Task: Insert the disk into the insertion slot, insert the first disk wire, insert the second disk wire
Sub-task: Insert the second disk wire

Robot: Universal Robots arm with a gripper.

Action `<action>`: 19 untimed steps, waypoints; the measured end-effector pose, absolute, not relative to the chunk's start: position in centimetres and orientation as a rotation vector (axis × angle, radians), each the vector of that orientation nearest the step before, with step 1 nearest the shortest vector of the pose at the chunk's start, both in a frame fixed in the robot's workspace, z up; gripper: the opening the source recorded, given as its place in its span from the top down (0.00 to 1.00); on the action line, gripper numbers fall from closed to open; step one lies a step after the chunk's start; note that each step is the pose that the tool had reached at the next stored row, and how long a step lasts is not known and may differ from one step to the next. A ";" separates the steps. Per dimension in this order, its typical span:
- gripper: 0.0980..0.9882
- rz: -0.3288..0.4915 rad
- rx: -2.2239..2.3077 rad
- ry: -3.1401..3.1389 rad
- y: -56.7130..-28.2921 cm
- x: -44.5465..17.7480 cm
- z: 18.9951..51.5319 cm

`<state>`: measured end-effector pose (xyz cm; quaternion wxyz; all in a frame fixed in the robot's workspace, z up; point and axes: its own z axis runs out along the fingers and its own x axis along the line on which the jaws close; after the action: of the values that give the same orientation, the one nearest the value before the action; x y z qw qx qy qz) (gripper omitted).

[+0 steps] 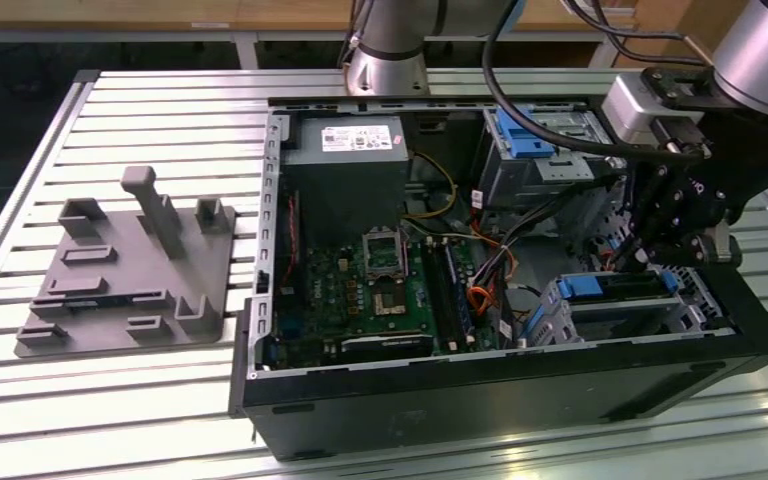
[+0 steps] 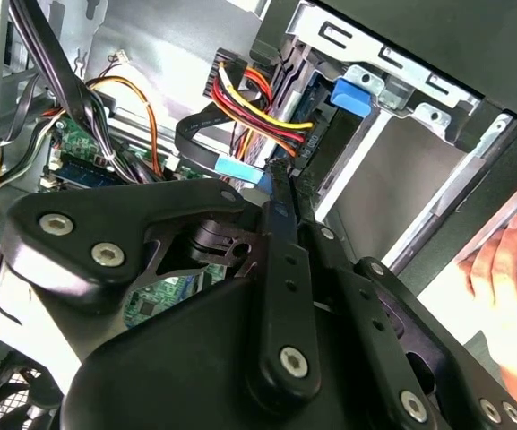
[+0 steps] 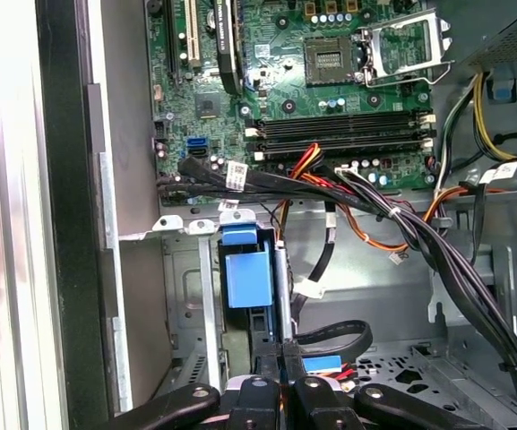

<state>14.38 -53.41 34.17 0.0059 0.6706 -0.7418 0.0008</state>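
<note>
Gripper (image 2: 285, 175), nearly closed with nothing we can see held, points along the disk (image 1: 614, 289), which sits in the insertion slot (image 1: 684, 310) just ahead; a blue-tipped wire (image 2: 240, 170) lies beside the gripper.

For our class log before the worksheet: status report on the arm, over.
Gripper at the insertion slot, jaws together. Disk sits in the slot. Wire bundle beside the gripper; a hand near the case.
</note>
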 end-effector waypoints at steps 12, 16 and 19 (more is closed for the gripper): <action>0.95 0.003 2.098 -2.322 -53.8 14.4 34.2; 0.95 0.003 2.098 -2.322 -54.0 14.5 34.2; 0.95 0.003 2.098 -2.322 -54.1 14.5 34.2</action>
<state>14.49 -54.07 34.18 0.0060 0.6703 -0.7420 0.0008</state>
